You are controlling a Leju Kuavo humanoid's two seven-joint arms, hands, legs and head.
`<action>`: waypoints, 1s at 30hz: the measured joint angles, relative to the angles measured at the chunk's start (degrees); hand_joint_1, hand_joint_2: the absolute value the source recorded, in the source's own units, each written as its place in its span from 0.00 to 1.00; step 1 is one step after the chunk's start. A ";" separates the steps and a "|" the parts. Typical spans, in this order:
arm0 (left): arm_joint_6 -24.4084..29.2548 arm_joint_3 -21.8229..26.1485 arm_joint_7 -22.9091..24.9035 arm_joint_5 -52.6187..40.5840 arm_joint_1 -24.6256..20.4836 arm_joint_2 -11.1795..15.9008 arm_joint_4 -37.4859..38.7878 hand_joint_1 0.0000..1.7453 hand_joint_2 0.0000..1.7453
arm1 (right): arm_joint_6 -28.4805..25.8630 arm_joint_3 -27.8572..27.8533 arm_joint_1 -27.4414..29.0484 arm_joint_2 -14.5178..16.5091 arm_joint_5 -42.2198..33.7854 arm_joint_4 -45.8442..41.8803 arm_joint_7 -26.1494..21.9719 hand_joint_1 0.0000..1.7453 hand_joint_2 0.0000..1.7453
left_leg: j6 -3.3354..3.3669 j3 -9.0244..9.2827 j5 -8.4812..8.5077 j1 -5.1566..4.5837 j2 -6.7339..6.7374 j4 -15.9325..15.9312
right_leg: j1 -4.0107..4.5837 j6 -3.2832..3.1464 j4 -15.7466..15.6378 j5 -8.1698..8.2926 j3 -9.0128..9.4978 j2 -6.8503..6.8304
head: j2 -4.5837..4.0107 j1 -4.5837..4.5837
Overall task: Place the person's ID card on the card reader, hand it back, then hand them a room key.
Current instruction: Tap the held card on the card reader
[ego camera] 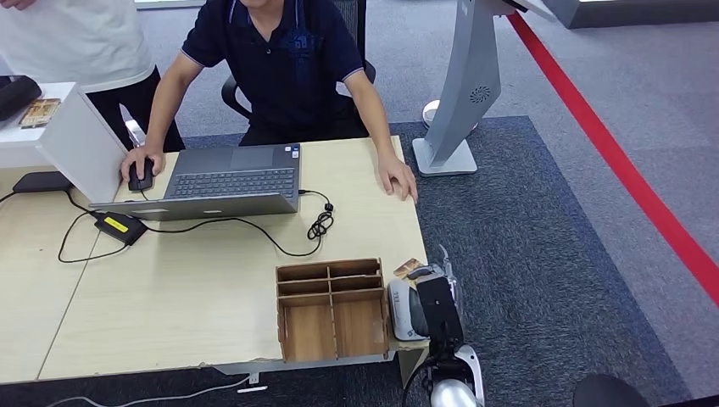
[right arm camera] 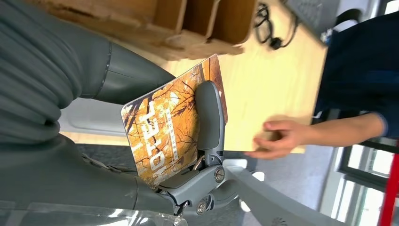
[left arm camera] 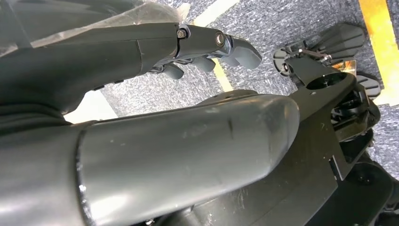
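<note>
My right hand [ego camera: 437,305] hovers over the table's front right corner, beside a white-grey card reader [ego camera: 395,310]. It holds an orange card with a tree pattern [right arm camera: 157,132]: one dark finger [right arm camera: 209,115] presses across the card's face, the thumb behind it. The card's tip [ego camera: 409,268] pokes out just past the hand, toward the seated person. That person's hand [ego camera: 397,178] rests flat on the table's far right edge, and it appears as an open hand [right arm camera: 277,139] beyond the card. My left hand [left arm camera: 197,44] hangs by my body over the carpet and holds nothing.
A wooden compartment box [ego camera: 332,309] stands just left of the reader. A laptop [ego camera: 229,180], a mouse [ego camera: 140,176] under the person's other hand, a power brick [ego camera: 119,226] and cables lie further back. A white kiosk stand [ego camera: 462,85] rises at the right; another person stands at the far left.
</note>
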 joint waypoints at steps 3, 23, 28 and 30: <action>0.08 -0.38 0.00 0.23 -0.01 0.07 -0.08 0.00 0.00 | -0.01 -0.45 0.06 0.14 0.12 2.13 0.00 1.00 1.00 | 0.00 0.00 0.00 0.00 0.00 0.00 | 0.00 0.00 0.00 0.00 0.00 0.00 | 0.00 0.00; 0.41 -1.12 0.00 1.22 -0.07 0.49 -0.44 0.00 0.00 | -0.07 -2.68 0.36 1.09 3.57 8.37 0.43 1.00 1.00 | 0.00 0.01 0.00 0.00 0.00 0.00 | 0.00 0.00 0.00 0.00 0.00 0.00 | 0.00 0.00; 0.44 -1.36 0.00 1.50 -0.08 0.49 -0.44 0.00 0.00 | -0.07 -2.93 0.36 1.28 4.45 8.67 0.75 1.00 1.00 | 0.00 0.01 0.00 0.00 0.00 0.00 | 0.00 0.00 0.00 0.00 0.00 0.00 | 0.00 0.00; 0.46 -1.42 0.01 1.59 -0.09 0.49 -0.45 0.00 0.00 | -0.07 -2.93 0.36 1.34 4.46 8.74 0.95 1.00 1.00 | 0.00 0.01 0.00 0.00 0.00 0.00 | 0.00 0.00 0.00 0.00 0.00 0.00 | 0.00 0.00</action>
